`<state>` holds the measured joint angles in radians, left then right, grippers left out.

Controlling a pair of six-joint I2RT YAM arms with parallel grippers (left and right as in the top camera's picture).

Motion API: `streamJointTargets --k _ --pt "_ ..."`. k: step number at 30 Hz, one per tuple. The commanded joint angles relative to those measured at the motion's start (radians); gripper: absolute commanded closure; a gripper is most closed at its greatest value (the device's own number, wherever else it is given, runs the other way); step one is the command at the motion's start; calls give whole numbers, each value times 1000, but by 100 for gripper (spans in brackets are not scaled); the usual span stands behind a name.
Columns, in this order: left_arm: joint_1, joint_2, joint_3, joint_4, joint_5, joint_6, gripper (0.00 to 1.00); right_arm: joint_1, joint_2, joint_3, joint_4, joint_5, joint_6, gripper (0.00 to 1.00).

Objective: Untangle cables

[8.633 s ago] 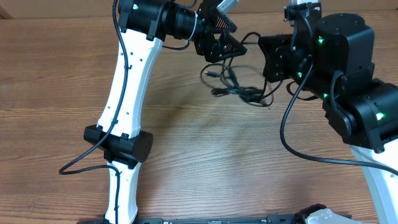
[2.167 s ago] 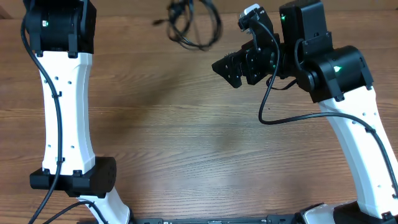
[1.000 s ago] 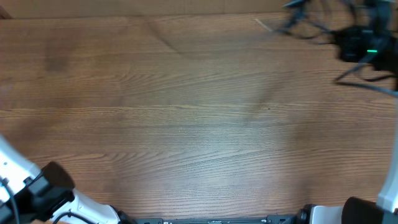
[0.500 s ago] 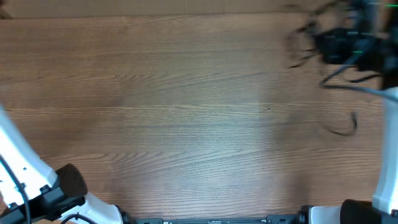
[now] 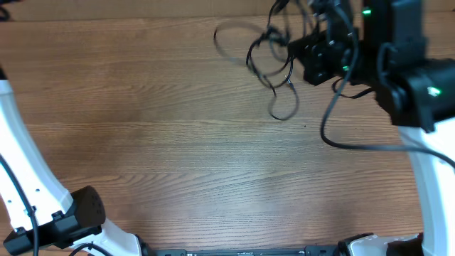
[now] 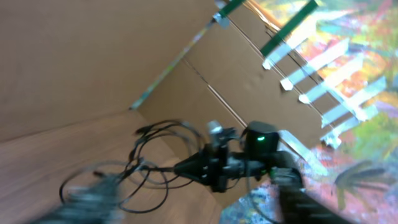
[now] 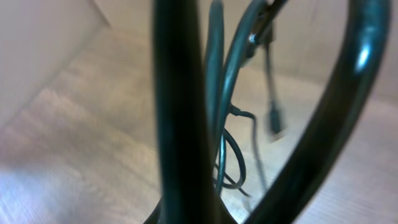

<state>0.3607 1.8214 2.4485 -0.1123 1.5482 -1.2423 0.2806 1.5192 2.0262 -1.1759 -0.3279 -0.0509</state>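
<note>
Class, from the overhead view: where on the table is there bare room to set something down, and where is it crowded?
Bare: the wide middle of the table, between the left arm and the right arm, below the cables. Crowded: the top right, around cables and right arm.

You look down on a brown wood-grain tabletop (image 5: 178, 163), its grain running side to side under even, soft light, with a paler cardboard edge (image 5: 106, 7) along its far side. From your left wrist camera, plain tan cardboard wall panels (image 6: 74, 56) meet at a corner behind the table. Beyond them stands a brightly painted multicoloured surface (image 6: 367, 37), crossed by slanting white strips (image 6: 323, 62) and short green tape strips (image 6: 283, 34).
</note>
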Motion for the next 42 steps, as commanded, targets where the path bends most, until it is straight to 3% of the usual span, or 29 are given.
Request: streamJointTargets --k 1,4,7,11,15,17,23,26,28,36,42 --pt "-74 -11 19 -9 -117 212 0 0 -55 87 -9 20 5 96" --pt "-107 -16 19 50 -279 296 0 0 -61 91 -28 21 -1 96" --pt "-142 -18 19 47 -552 492 0 0 -61 91 -51 21 -9 96" --pt "-190 -17 19 -214 -1117 725 0 0 -62 91 -69 21 -9 96" --pt "-232 -17 19 -575 -1663 868 0 0 -61 91 -75 21 -8 96" --pt "-237 -16 19 -727 -1740 932 0 0 -61 91 -74 21 -8 96" --pt "-237 -17 19 -1125 -1722 999 0 0 -61 91 -73 21 -8 96" --pt "-239 -17 19 -1258 -1575 1016 1 0 -61 91 -89 40 -8 96" --pt "-250 -17 19 -1308 -1397 1093 6 0 -61 91 -99 59 -8 96" --pt "-377 -17 19 -1376 -865 1428 0 0 -87 91 -114 58 -5 96" --pt "-489 -3 17 -1375 -804 1666 0 0 -128 91 -122 43 -6 96"
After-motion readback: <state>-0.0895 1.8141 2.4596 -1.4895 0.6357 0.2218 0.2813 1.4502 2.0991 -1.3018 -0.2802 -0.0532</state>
